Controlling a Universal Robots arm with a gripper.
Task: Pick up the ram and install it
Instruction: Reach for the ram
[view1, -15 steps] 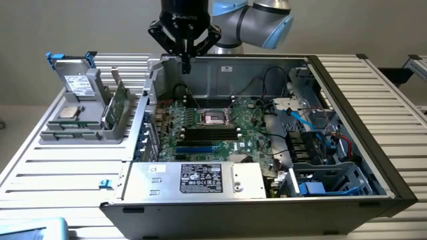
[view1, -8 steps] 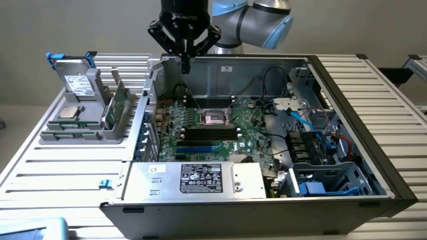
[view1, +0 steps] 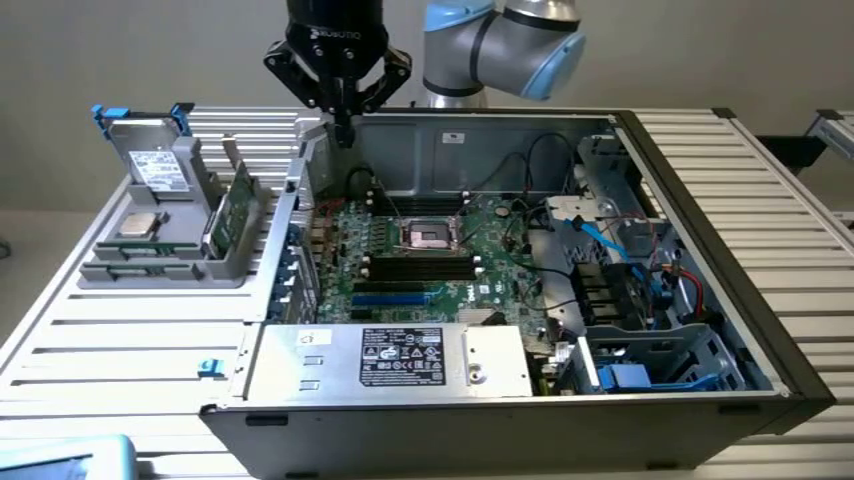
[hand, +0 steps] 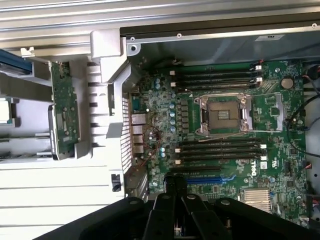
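Pickup pending; the hand (view1: 343, 130) is hovering narrow and empty over the computer case (view1: 534, 425); the ram (view1: 234, 208), standing beside the case, is needing wider fingers.

the arm (view1: 514, 40) is built of rounded silver-grey tube sections, with pale blue caps over its joints. under it sits a black wrist block (view1: 334, 25) with small white lettering across its front. the gripper (view1: 343, 128) is black all over, its angled linkage bars running down to slim fingers. from the wrist view the fingers (hand: 170, 189) look matte black, with hinged links and round pivot pins behind them.
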